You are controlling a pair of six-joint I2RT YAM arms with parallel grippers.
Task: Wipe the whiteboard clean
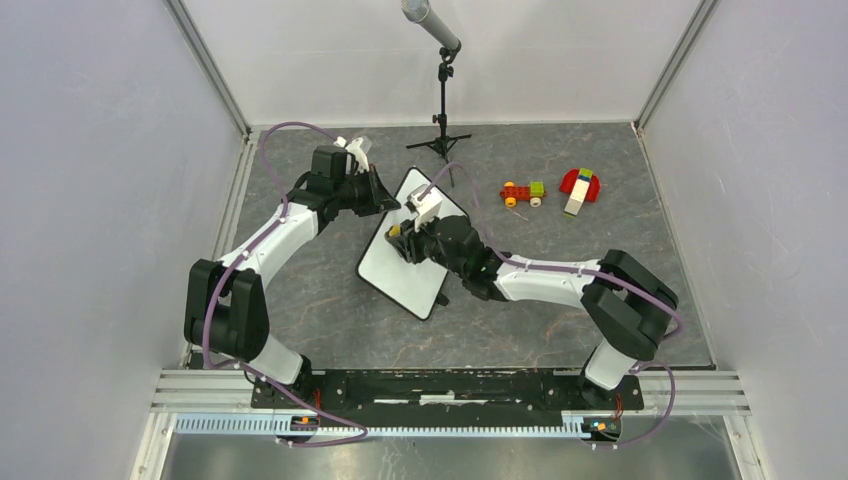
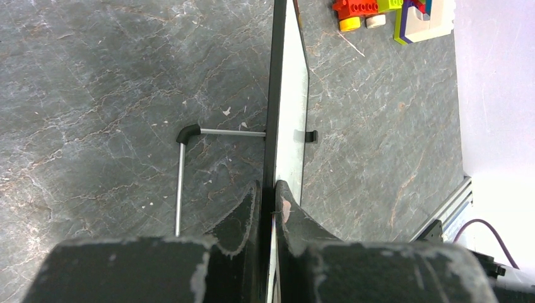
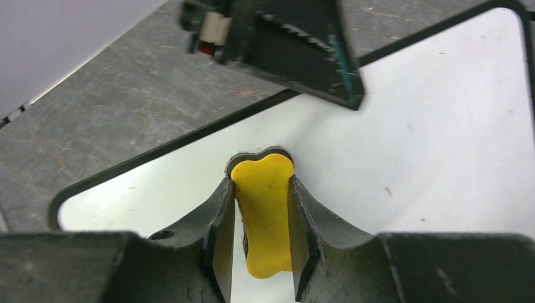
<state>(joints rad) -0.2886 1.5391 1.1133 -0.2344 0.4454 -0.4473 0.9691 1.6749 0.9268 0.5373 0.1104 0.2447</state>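
The whiteboard stands tilted on the grey table, white face with a thin black frame. My left gripper is shut on its upper edge; in the left wrist view the fingers pinch the whiteboard edge-on, with its wire stand behind. My right gripper is shut on a yellow eraser, pressed against the white face of the whiteboard. The left gripper's fingers show at the top of the right wrist view. No red writing shows on the visible surface.
A microphone stand stands behind the board. A red and yellow brick car and a red, white and yellow brick toy lie to the right; both toys also appear in the left wrist view. Walls enclose the table.
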